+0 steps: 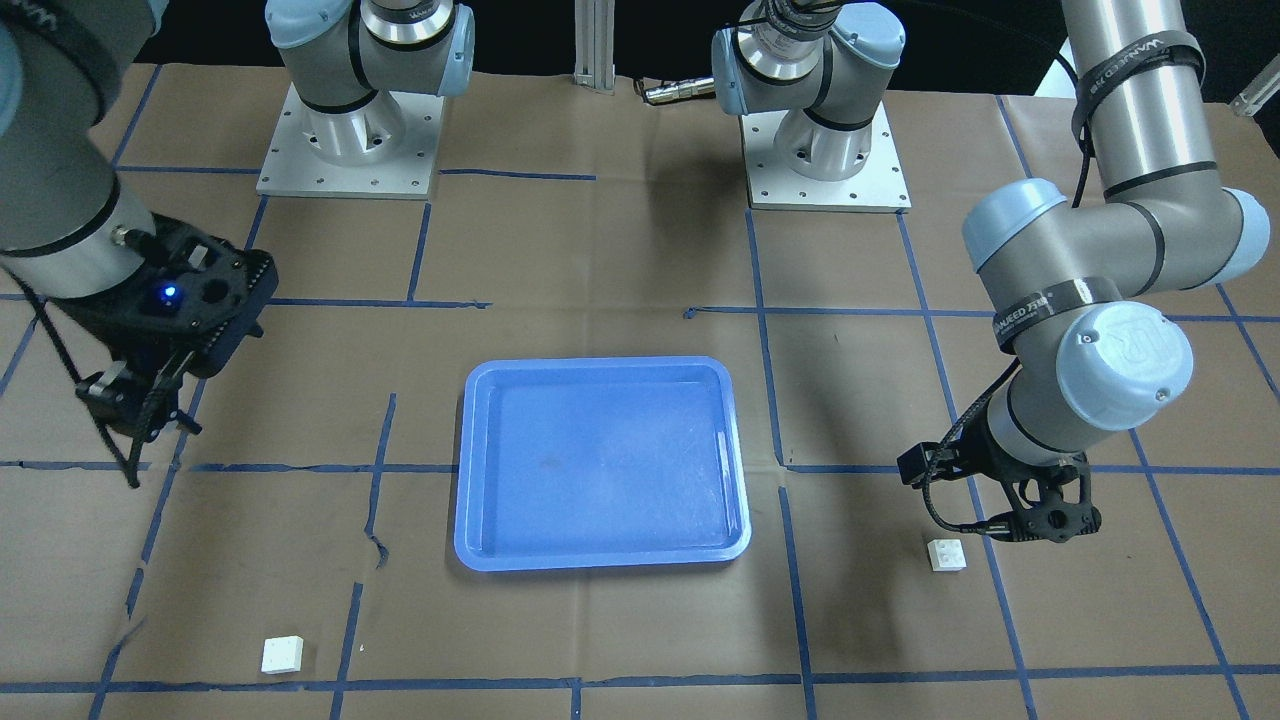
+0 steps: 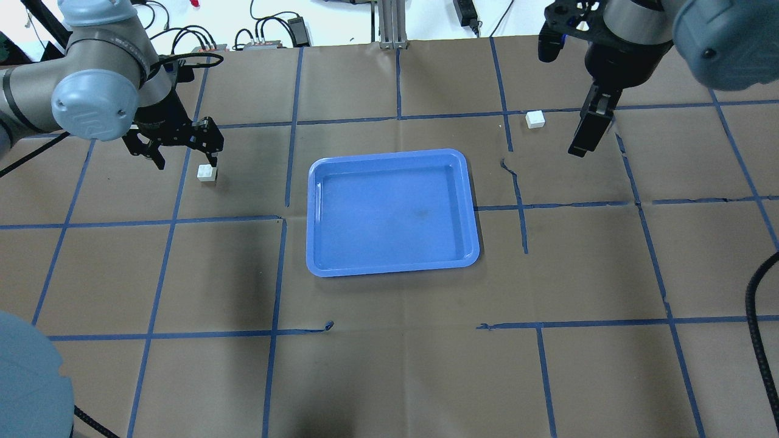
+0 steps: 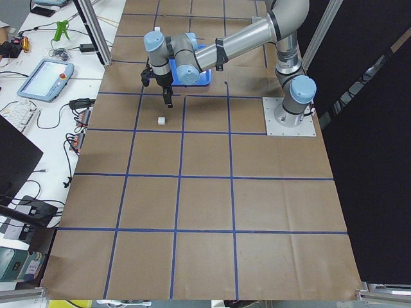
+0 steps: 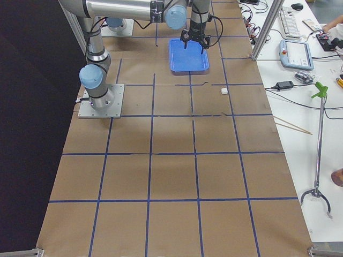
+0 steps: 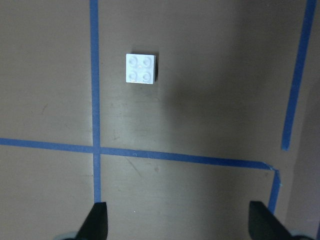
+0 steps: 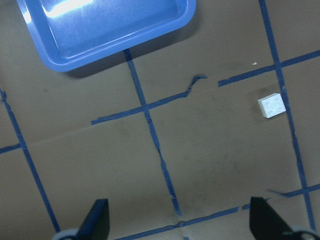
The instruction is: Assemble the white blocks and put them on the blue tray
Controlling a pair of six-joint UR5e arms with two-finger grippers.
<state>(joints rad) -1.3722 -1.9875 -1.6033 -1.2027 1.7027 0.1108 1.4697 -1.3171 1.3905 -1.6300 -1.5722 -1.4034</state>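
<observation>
One white block [image 2: 207,173] lies on the table left of the blue tray [image 2: 322,267]. My left gripper [image 2: 187,159] hovers open and empty just beside it. In the left wrist view the block [image 5: 141,69] lies studs up, ahead of the spread fingertips [image 5: 98,220]. The other white block [image 2: 535,119] lies right of the tray. My right gripper [image 2: 581,146] hangs open and empty a little to its right, above the table. The right wrist view shows this block [image 6: 272,105] at the right and the tray [image 6: 50,62] at the top left. The tray holds nothing.
Brown paper with a grid of blue tape lines [image 2: 286,219] covers the table. The two arm bases [image 1: 350,140] [image 1: 825,150] stand on plates at the robot's side. Cables and devices [image 2: 268,33] lie beyond the far edge.
</observation>
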